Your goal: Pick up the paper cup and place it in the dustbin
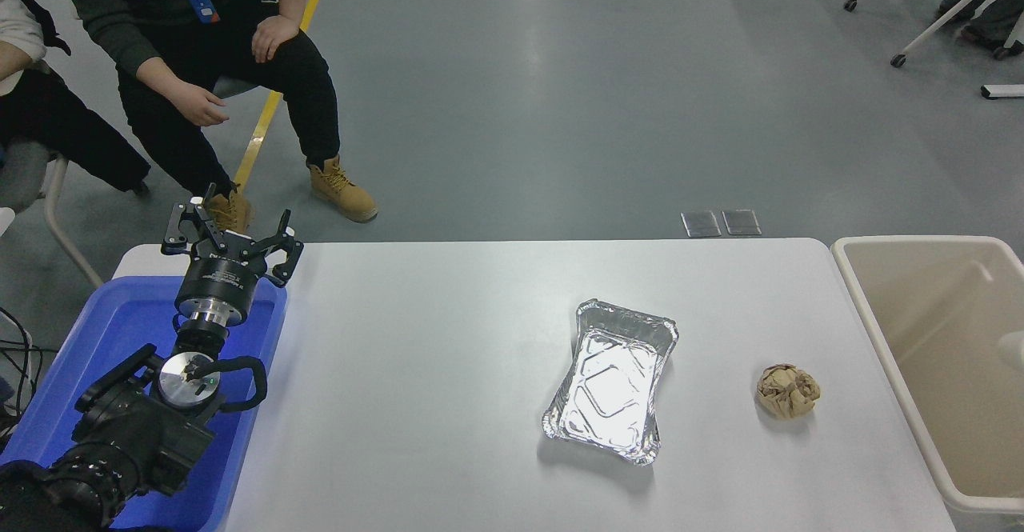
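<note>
The beige dustbin (pixel 872 320) stands against the table's right end. A blurred white shape, the paper cup (pixel 1011 350), shows inside the bin at the picture's right edge; only part of it is in view. My right arm and gripper are out of view. My left gripper (pixel 232 232) is parked at the lower left, open and empty, above the far end of a blue tray.
A silver foil tray (pixel 612 380) lies right of the table's middle. A crumpled brown paper ball (pixel 789 390) lies between it and the bin. The blue tray (pixel 104 332) is at the left. Two people sit beyond the table's far left corner.
</note>
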`<move>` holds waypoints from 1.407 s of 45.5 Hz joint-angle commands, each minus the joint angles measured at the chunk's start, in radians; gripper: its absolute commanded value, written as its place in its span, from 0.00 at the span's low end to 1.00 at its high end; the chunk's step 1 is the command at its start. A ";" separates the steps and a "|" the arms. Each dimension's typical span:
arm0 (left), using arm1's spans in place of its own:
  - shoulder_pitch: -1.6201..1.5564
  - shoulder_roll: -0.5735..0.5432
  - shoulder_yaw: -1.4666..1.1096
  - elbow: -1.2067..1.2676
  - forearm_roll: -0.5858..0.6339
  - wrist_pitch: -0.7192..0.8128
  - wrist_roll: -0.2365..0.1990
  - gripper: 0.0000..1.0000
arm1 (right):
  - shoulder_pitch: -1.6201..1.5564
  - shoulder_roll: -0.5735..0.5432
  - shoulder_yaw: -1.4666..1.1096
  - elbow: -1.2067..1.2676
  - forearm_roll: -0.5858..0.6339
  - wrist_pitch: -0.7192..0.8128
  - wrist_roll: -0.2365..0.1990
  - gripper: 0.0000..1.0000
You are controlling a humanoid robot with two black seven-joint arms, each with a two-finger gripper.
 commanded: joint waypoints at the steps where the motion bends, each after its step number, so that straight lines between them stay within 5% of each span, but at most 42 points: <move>1: 0.000 0.000 0.000 0.001 0.000 0.000 0.000 0.99 | 0.000 0.008 0.033 0.005 -0.003 0.006 0.000 1.00; 19: 0.000 0.000 0.000 -0.001 0.000 0.000 0.000 0.99 | 0.151 -0.012 0.021 0.028 -0.030 0.016 0.000 1.00; 36: 0.000 0.000 0.000 0.001 0.000 0.000 0.000 0.99 | 0.561 -0.048 -0.079 0.204 -0.279 0.034 0.000 1.00; 64: 0.000 0.000 0.000 -0.001 0.000 0.000 0.000 0.99 | 0.966 0.108 -0.294 0.290 -0.290 0.433 0.000 1.00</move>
